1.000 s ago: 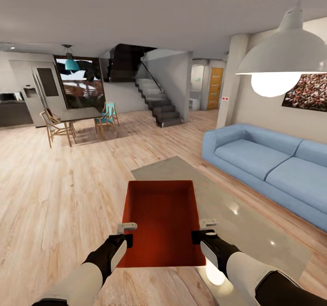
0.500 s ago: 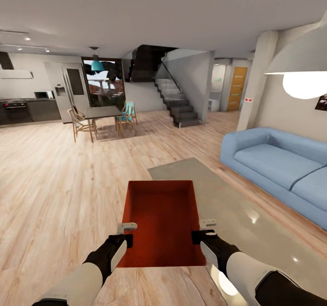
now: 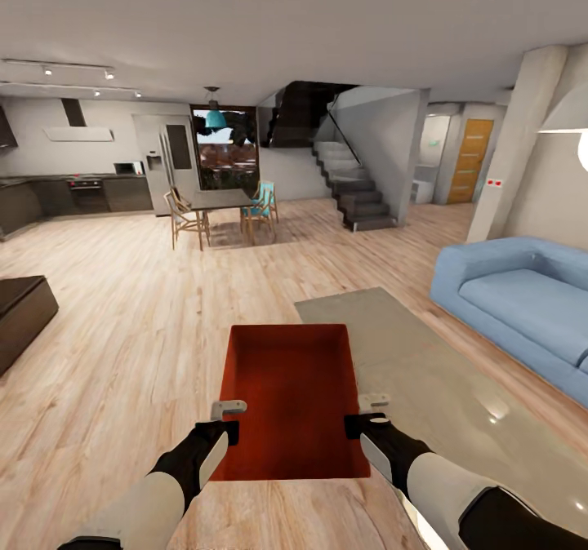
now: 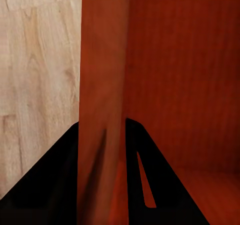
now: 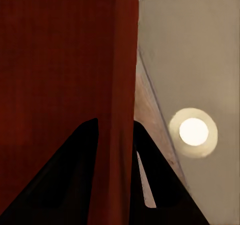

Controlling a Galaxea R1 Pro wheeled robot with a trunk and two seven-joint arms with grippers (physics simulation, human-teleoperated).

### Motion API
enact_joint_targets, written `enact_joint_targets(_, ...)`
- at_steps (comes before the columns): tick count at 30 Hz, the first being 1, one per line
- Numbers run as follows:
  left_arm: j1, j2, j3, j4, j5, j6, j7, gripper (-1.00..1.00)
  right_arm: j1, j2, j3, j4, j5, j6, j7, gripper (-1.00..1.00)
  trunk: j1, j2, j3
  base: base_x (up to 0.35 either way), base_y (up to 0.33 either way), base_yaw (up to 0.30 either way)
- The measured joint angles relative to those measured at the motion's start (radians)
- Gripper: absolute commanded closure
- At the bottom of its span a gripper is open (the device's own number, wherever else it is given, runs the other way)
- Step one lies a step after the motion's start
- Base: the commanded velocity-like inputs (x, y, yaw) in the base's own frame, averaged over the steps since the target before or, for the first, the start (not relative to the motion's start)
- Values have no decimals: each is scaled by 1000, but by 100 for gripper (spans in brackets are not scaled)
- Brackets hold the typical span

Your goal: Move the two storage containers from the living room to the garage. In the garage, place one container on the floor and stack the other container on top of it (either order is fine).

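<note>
View had swung left since the earlier frame, sofa [image 3: 523, 297] shifted right, dark block [image 3: 20, 313] entered at left; bin [image 3: 291, 395] stayed carried over wood floor [image 3: 122, 346], left tool [image 3: 231, 419] and right tool [image 3: 365, 413] clamped on its side walls; no readable writing.

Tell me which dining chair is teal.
The chair at the table's right end, nearest the stairs, is teal; the chair at the left end is bare wood.
</note>
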Motion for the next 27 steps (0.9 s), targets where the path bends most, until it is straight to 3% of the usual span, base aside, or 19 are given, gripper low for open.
enact_joint_targets(27,0,0,0,0,0,0,0,100,0,0,0,0,0,0,0,100,0,0,0,0,0,274)
